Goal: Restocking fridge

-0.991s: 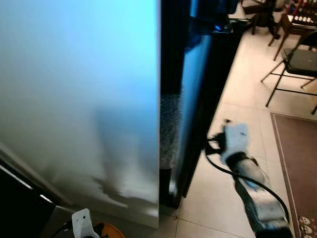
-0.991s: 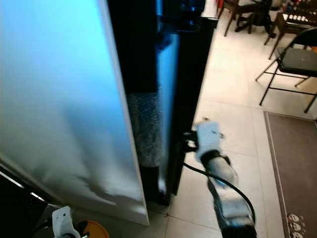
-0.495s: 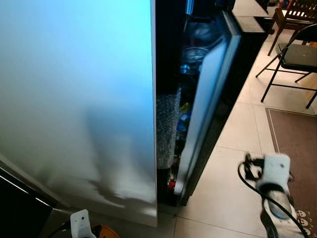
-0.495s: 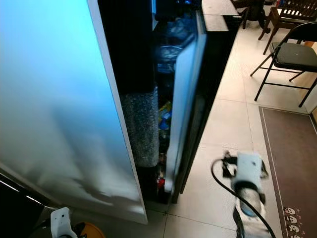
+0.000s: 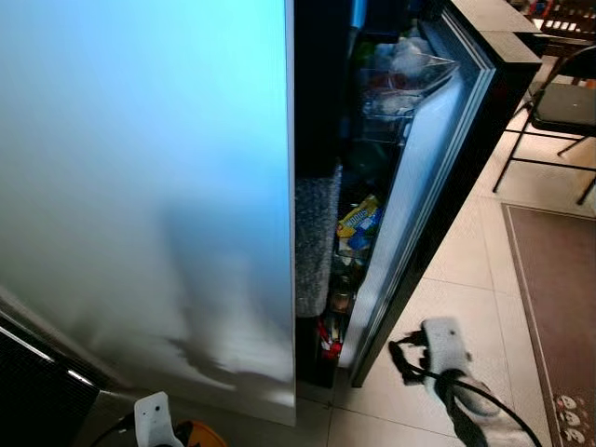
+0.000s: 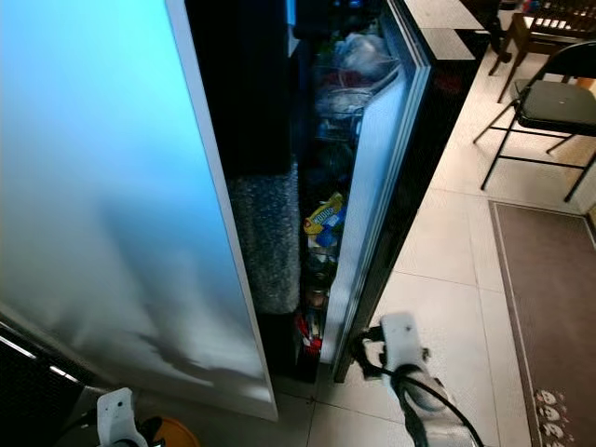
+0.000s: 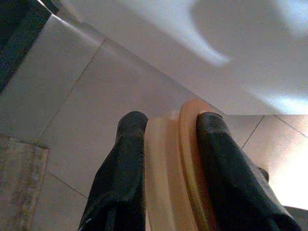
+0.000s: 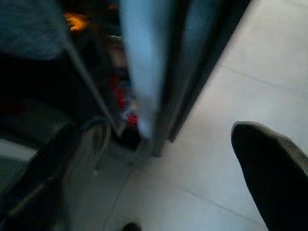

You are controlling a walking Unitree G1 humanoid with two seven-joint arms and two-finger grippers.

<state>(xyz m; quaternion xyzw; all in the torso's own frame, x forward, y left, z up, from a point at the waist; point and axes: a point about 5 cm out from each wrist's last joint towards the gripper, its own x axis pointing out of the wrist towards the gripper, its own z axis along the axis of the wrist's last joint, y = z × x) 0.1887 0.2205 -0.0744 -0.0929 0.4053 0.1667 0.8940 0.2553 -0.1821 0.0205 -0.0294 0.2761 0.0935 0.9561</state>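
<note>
Fridge (image 5: 186, 186): big pale side panel fills robot's left; dark interior beside it.
Door (image 5: 419, 177): ajar, swung out to the right; shelves w/ packets, bottles, yellow pack (image 6: 323, 215) visible in gap.
R gripper (image 8: 163, 159): low by door's bottom edge, over tile floor (image 5: 447, 270); fingers spread wide, nothing btwn them.
L gripper (image 7: 168, 144): low near floor, fingers clamped on orange disc (image 7: 187, 163), edge-on.
Chair (image 6: 549, 102): far right.
</note>
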